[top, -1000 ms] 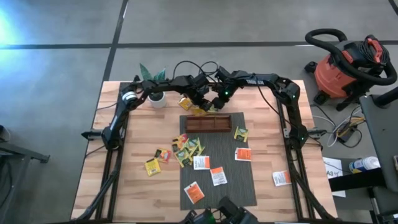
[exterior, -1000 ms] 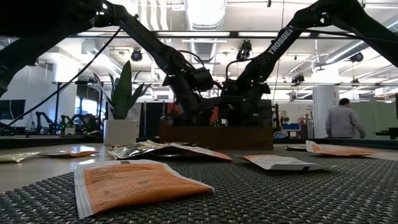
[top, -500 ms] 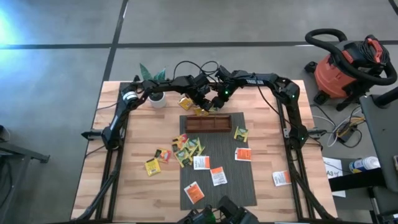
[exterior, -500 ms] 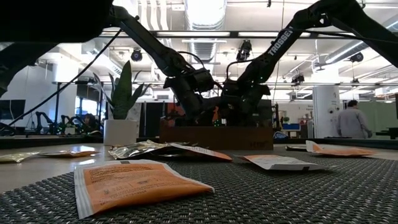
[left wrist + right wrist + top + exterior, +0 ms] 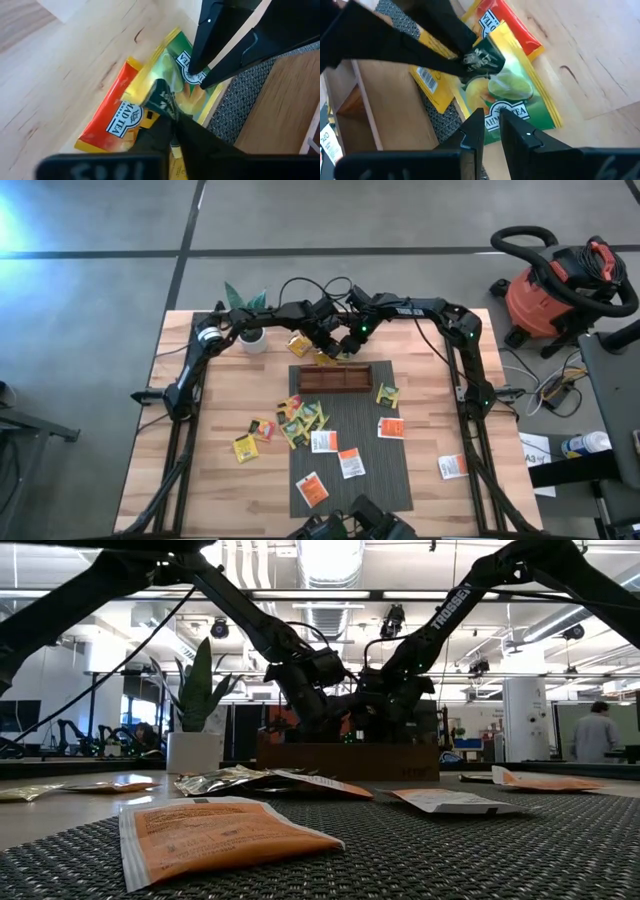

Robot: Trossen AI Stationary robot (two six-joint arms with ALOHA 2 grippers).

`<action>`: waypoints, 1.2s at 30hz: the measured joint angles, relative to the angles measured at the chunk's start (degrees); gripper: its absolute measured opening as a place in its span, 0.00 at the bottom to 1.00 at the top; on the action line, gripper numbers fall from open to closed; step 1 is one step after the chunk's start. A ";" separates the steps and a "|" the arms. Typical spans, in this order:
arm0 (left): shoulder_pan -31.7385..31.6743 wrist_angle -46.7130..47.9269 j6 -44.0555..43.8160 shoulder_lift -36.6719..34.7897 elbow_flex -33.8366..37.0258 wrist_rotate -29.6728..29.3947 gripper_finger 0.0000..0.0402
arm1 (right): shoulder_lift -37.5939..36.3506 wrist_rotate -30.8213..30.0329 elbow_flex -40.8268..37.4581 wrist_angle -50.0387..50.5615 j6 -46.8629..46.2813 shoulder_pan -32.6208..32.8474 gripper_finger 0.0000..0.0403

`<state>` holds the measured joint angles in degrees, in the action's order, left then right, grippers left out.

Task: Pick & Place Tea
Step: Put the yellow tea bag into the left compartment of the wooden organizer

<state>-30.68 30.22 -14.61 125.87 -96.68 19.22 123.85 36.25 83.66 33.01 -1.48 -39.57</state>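
Both grippers meet at the far edge of the grey mat, just behind the wooden compartment tray.

Left gripper: fingers pinched together on a corner of the green-and-yellow tea sachet, visible in both wrist views. Right gripper: fingers nearly closed, a narrow gap between them, gripping the opposite edge of the same sachet near its printed logo. So the sachet is clamped from two sides, held just above the table.

A second sachet, red and yellow, lies flat on the wood under the green one, partly covered by it.

The remaining tea is loose: a cluster of yellow and green sachets at the mat's left edge, white-and-orange ones on the mat, and one on bare wood to the right. Potted plant at the far-left corner.
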 joint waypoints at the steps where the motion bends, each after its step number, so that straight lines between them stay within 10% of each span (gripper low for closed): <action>1: 0.00 0.00 0.00 -0.05 0.00 0.00 0.03 | -0.06 0.02 0.00 0.00 0.00 0.00 0.15; 12: -0.11 2.86 5.38 -8.85 -0.17 -6.13 0.00 | -5.89 -0.94 0.11 0.91 0.06 -1.41 0.15; 23: 4.23 33.51 35.84 -23.60 -0.01 -14.84 0.00 | -16.34 -5.21 -0.28 3.08 1.27 -3.19 0.15; 36: 13.46 35.56 44.94 -19.94 0.38 -23.01 0.00 | -16.94 -6.49 -0.46 4.67 -4.05 -2.73 0.15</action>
<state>-17.22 65.78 30.33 105.93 -96.31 -3.79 106.91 29.76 83.19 37.69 -5.53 -42.30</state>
